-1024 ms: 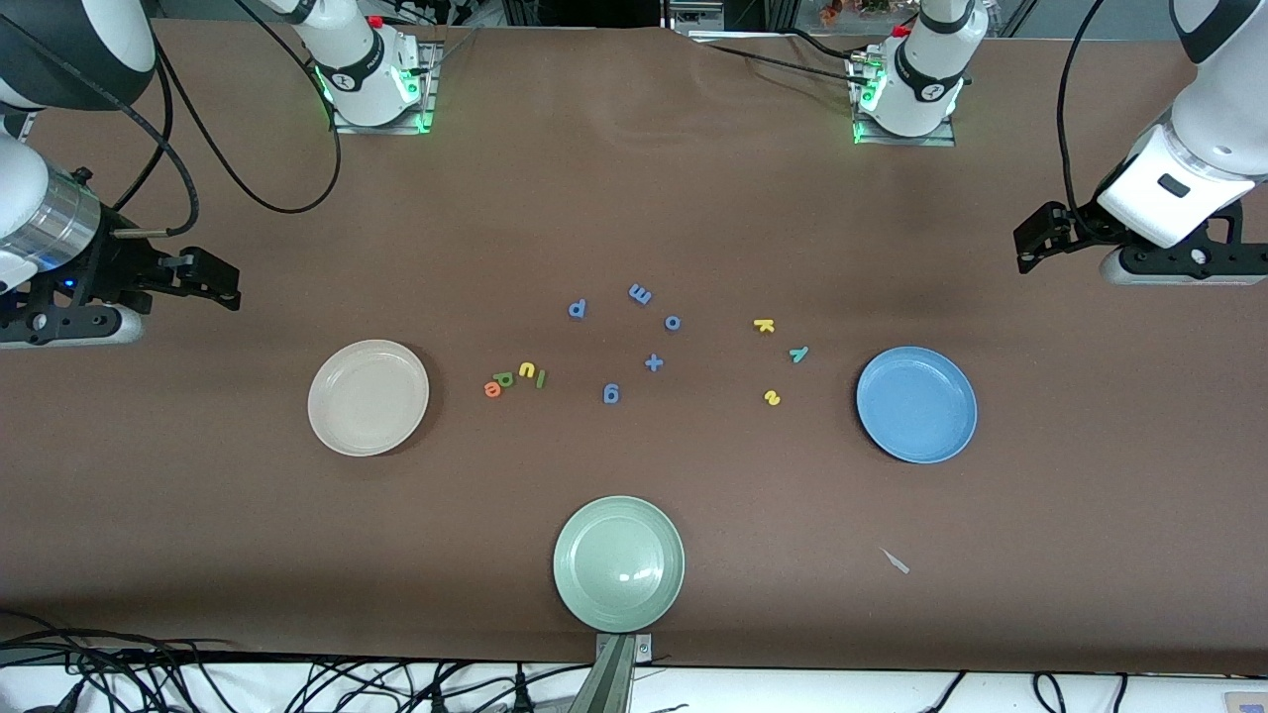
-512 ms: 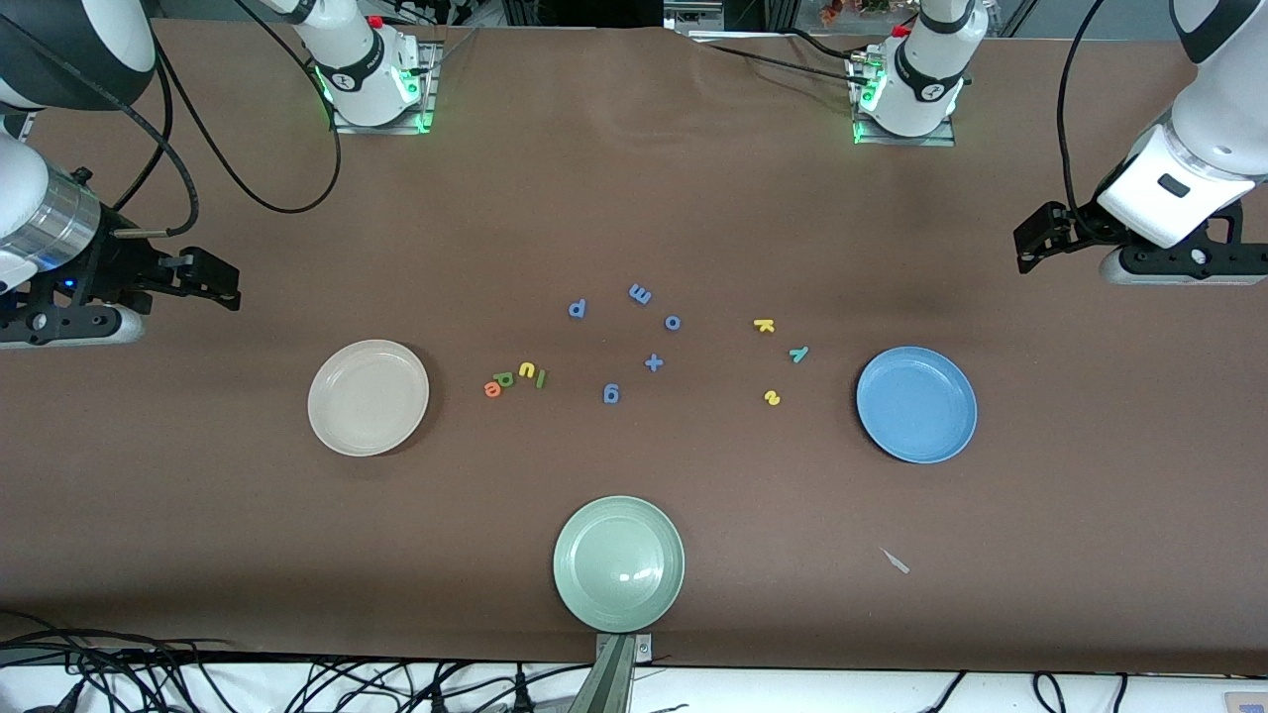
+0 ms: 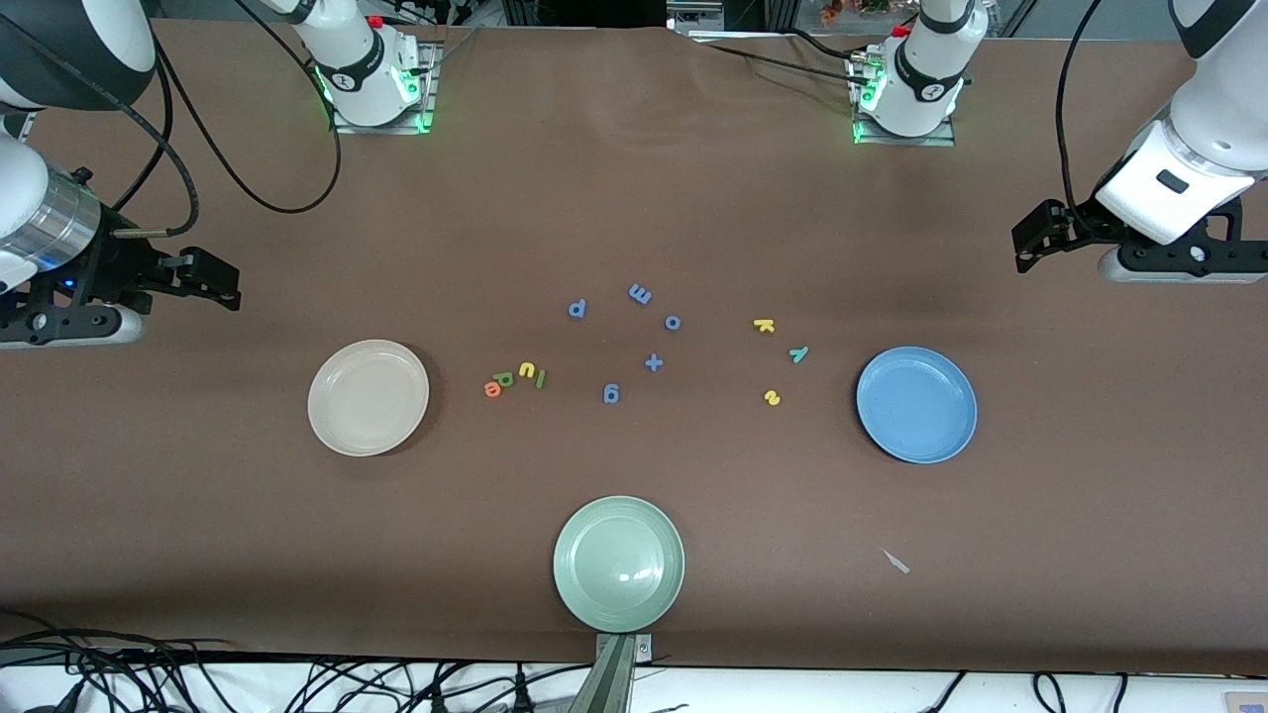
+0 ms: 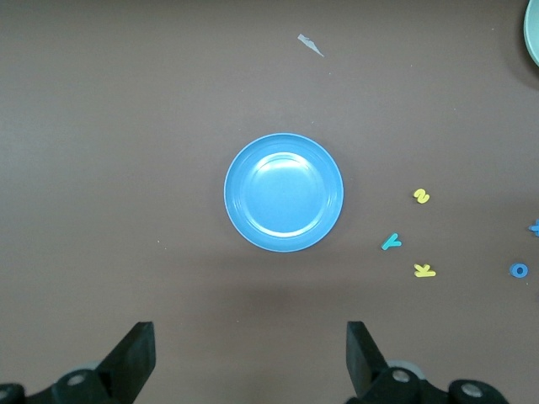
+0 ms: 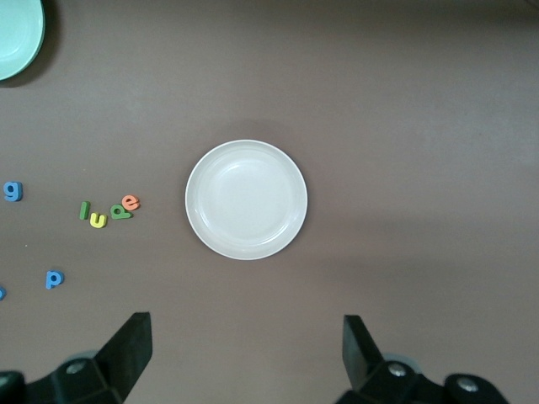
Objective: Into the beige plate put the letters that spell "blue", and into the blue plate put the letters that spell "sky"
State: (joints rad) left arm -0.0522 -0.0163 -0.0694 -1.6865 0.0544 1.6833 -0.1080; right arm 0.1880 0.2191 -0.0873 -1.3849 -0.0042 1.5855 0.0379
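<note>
Pale green plate [image 3: 618,563]: nearest the front camera, at the tabletop [image 3: 198,515] edge, nothing in it.
Scrap [image 3: 896,561]: small pale sliver on the tabletop, about as near as the green plate, toward the left arm's end.
Beige plate [image 3: 368,397]: flat on the tabletop toward the right arm's end, nothing in it.
Blue plate [image 3: 916,404]: flat on the tabletop toward the left arm's end, nothing in it.
Letters that spell "blue" [image 3: 515,377]: tight row just beside the beige plate, toward the table's middle; orange e [image 3: 492,389], dark green b [image 3: 505,379], yellow u [image 3: 526,371], light green l [image 3: 541,378], all outside the plate.
Letters that spell "sky" [image 3: 778,358]: loose group near the blue plate, toward the middle; yellow s [image 3: 772,398] nearest, teal y [image 3: 798,354] next, yellow k [image 3: 764,325] farthest, none in the plate.
Blue letters [image 3: 634,337]: scattered at mid-table between the two groups.
Right gripper [image 3: 213,277]: over bare tabletop at the right arm's end, jaws spread, holding nothing; arm waits.
Left gripper [image 3: 1035,243]: over bare tabletop at the left arm's end, jaws spread, holding nothing.
</note>
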